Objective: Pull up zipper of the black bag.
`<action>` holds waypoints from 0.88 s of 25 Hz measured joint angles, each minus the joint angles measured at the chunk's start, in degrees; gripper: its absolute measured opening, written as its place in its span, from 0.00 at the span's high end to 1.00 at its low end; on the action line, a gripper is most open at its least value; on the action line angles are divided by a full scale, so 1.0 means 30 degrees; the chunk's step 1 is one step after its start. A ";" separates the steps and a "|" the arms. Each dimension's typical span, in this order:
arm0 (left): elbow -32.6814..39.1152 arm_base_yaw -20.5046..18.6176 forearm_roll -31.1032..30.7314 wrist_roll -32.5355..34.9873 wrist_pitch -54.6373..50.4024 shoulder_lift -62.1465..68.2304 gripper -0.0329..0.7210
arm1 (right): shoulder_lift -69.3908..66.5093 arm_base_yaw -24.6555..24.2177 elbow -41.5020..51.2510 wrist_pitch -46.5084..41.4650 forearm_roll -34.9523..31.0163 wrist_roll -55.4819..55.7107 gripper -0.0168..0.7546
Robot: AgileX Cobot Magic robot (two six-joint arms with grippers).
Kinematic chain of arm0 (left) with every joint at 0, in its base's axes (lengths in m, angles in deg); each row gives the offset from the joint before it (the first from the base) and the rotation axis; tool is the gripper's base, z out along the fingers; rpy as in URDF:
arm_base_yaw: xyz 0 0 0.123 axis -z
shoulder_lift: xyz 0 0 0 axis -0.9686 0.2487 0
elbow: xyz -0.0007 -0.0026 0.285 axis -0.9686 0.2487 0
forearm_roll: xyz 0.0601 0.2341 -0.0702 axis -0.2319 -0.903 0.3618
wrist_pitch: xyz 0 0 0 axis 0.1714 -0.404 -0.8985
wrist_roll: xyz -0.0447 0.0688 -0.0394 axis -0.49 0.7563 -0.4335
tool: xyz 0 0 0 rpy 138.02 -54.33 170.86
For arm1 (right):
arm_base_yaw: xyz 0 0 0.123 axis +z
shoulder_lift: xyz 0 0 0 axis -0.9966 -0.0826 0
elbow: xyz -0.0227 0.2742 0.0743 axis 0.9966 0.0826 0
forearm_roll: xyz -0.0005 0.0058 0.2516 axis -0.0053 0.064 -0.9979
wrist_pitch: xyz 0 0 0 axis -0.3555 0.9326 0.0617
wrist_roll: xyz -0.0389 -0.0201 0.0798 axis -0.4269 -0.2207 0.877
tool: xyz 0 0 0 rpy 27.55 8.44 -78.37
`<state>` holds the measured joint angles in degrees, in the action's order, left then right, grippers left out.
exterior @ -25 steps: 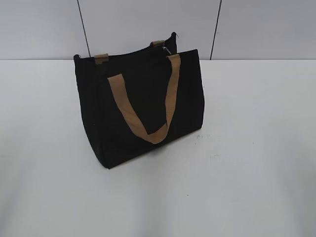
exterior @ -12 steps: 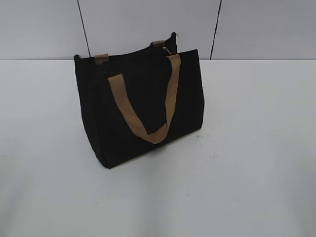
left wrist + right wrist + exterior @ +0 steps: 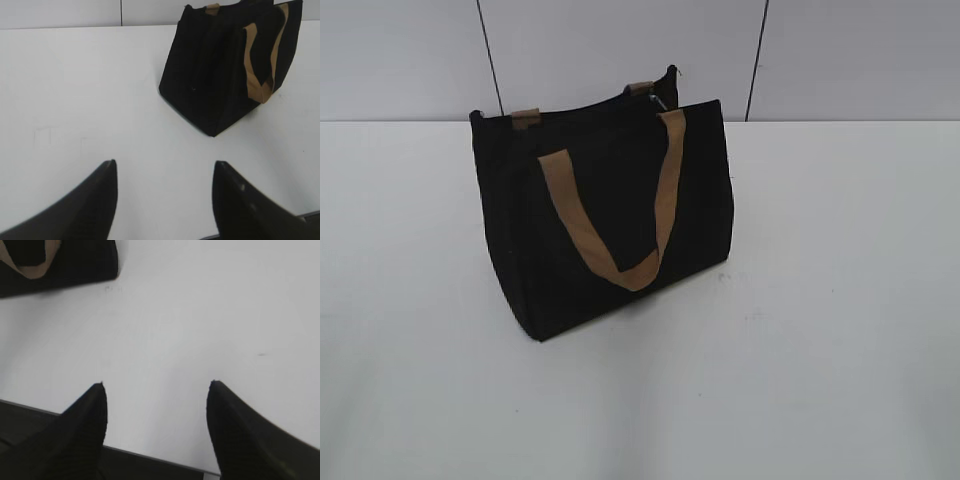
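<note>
Black jaws of your left gripper [image 3: 164,165] spread wide, holding nothing, well above the white bench [image 3: 840,300], your right gripper [image 3: 156,385] the same, black bag [image 3: 605,225] standing upright well ahead, tan handle [image 3: 620,215] hanging down its front, zipper [image 3: 658,98] pull near the back top corner.

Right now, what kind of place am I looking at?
Probably a lab test bench: a bare white table, plain grey wall panels behind, and only a black bag before two open grippers.
</note>
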<state>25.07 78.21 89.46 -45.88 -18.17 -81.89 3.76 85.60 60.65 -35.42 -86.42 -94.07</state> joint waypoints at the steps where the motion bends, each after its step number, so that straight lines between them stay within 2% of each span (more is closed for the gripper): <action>1: 0.0000 0.0000 0.0000 0.0000 -0.0028 -0.0073 0.36 | 0.0439 0.0000 0.0000 -0.0019 -0.0018 0.0000 0.35; 22: 0.0000 0.0000 -0.0003 0.0000 -0.0010 -0.0099 0.38 | 0.1317 0.0000 0.0022 -0.0033 -0.0469 0.0000 0.35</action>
<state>25.07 78.21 89.45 -45.88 -18.20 -82.19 7.71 85.60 60.71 -35.52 -87.83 -94.07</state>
